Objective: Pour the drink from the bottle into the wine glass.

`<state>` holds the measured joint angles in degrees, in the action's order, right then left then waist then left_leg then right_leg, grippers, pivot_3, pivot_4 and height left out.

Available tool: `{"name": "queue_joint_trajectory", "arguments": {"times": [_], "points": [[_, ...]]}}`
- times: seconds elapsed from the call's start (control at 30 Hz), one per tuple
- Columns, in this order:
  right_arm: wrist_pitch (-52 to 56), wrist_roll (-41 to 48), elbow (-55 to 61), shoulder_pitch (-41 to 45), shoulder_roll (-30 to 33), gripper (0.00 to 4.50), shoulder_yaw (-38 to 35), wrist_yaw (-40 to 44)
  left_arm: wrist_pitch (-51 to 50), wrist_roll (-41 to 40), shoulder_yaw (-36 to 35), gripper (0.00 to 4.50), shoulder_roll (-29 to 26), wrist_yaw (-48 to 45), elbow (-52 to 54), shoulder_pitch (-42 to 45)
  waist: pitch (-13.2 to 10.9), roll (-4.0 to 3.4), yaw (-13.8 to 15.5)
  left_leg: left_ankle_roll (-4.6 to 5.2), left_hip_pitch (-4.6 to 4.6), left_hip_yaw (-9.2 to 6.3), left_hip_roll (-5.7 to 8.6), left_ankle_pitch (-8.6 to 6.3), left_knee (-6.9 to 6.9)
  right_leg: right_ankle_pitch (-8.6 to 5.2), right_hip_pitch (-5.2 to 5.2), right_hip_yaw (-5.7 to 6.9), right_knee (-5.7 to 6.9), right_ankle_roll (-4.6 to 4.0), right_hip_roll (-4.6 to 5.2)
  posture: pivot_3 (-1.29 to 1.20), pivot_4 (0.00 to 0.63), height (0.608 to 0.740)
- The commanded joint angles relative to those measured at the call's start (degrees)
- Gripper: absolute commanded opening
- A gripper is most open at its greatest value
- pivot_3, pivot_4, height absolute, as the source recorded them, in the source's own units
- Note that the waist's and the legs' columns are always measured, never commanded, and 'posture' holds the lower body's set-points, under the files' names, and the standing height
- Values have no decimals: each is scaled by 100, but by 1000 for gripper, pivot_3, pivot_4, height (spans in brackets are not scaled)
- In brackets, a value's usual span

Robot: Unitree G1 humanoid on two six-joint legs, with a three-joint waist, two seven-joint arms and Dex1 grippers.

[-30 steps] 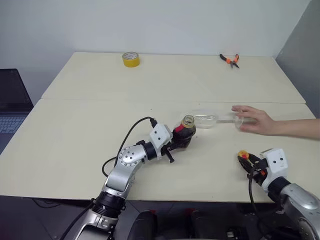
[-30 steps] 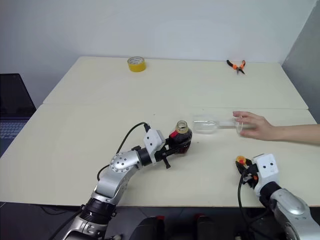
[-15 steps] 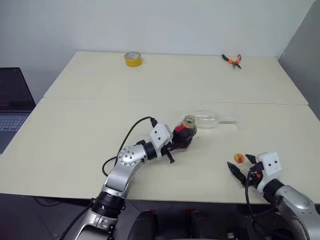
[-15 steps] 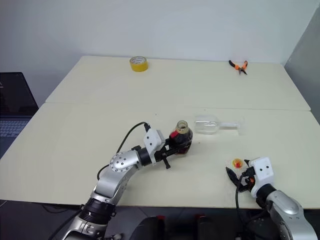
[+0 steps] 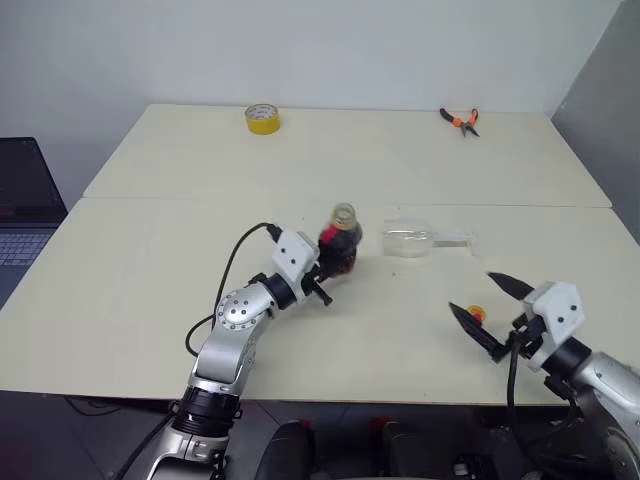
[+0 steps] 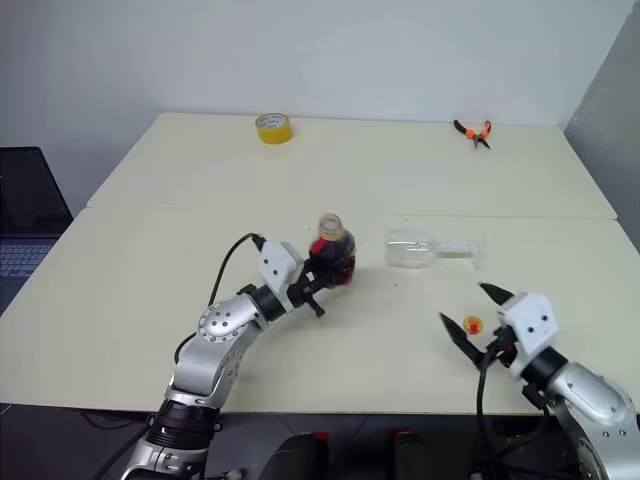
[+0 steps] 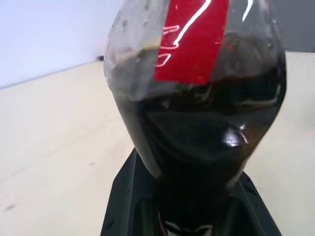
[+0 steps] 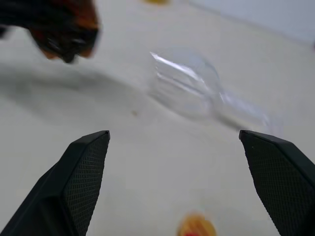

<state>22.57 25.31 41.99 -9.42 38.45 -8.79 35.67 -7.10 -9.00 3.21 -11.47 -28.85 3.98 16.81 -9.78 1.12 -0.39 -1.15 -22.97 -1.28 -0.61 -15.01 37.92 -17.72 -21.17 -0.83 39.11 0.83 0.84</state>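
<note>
My left gripper (image 5: 326, 268) is shut on the belly of the bottle (image 5: 340, 240), which stands nearly upright with its neck uncapped. The dark drink (image 7: 206, 132) fills the lower part under the red label. Just right of the bottle, the wine glass (image 5: 410, 240) lies on its side on the table, stem pointing right. The yellow cap (image 5: 477, 314) rests on the table near the front right. My right gripper (image 5: 488, 303) hovers over the cap, open and holding nothing. In the right wrist view the glass (image 8: 189, 88) lies ahead between the spread fingers (image 8: 83, 167).
A yellow tape roll (image 5: 262, 118) sits at the far left of the table (image 5: 150, 260) and orange-handled pliers (image 5: 460, 119) at the far right. A laptop (image 5: 20, 200) stands off the table's left side.
A person's hand left the lying glass and withdrew. My right gripper let the cap go onto the table, opened wide and rose. My left gripper carried the bottle leftward and stood it more upright.
</note>
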Motion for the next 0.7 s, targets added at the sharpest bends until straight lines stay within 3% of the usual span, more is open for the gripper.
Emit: {"name": "queue_joint_trajectory", "arguments": {"times": [0.03,0.17,0.33,0.7], "points": [[611,647,410,739,158,4500,314,184,140,-51,-504,641,106,620,-58,190,-1,6,21,0,1,-5,-1,0,0,0,2,5,-1,0,-1,0,150,740],[1202,888,42,2107,-62,4500,907,75,200,-145,-1026,641,162,1126,-734,450,-6,13,29,0,-1,-6,4,0,2,1,2,6,-1,-1,2,0,150,740],[1303,484,-596,2985,-399,4500,1568,51,572,-73,-1321,641,105,1365,-1428,699,-14,29,49,-1,-9,-5,9,0,1,1,-4,12,-6,-2,12,0,150,740],[1077,-396,-1274,3496,-968,4500,2273,-70,1273,79,-1539,641,67,1844,-2450,976,-15,32,36,-1,-26,-9,12,1,7,4,-24,20,5,-3,21,0,150,740]]}}
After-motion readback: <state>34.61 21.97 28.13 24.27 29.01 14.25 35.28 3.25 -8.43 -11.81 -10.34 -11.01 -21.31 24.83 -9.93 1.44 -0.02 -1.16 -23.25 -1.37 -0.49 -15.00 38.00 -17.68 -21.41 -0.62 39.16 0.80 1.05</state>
